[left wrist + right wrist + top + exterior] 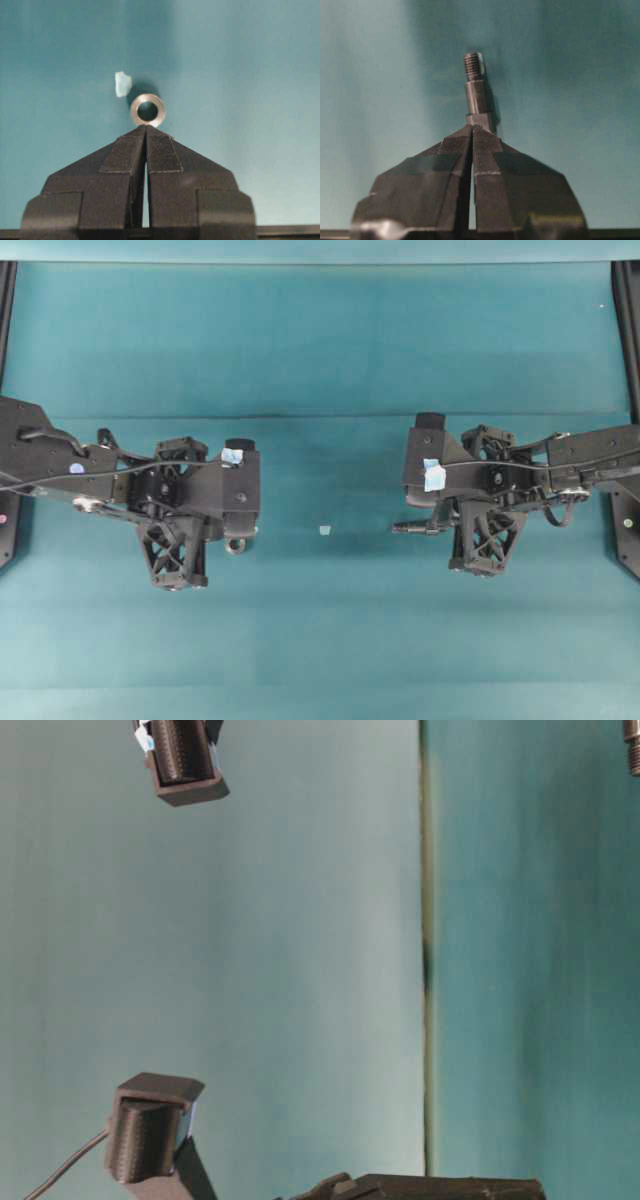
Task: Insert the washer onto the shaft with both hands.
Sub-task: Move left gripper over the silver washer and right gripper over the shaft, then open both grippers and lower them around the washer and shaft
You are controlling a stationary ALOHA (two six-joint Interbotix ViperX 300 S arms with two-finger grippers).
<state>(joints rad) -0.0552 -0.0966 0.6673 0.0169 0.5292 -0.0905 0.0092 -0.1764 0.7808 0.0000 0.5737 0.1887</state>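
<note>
In the left wrist view the washer (147, 110), a shiny grey ring with a dark hole, stands on edge, its lower rim pinched at the very tips of my left gripper (146, 128), which is shut on it. Overhead, the washer (237, 545) pokes out at the lower right of the left gripper (227, 543). My right gripper (472, 128) is shut on the thick end of the shaft (476, 92), whose threaded thin end points away from the jaws. Seen from above, the shaft (413, 528) sticks out leftward from the right gripper (441, 528), toward the washer across a wide gap.
A small pale tape scrap (325, 530) lies on the teal table between the two grippers, and it also shows just beyond the washer as the tape scrap (122, 83). Black frame rails (628, 330) run along the table's left and right edges.
</note>
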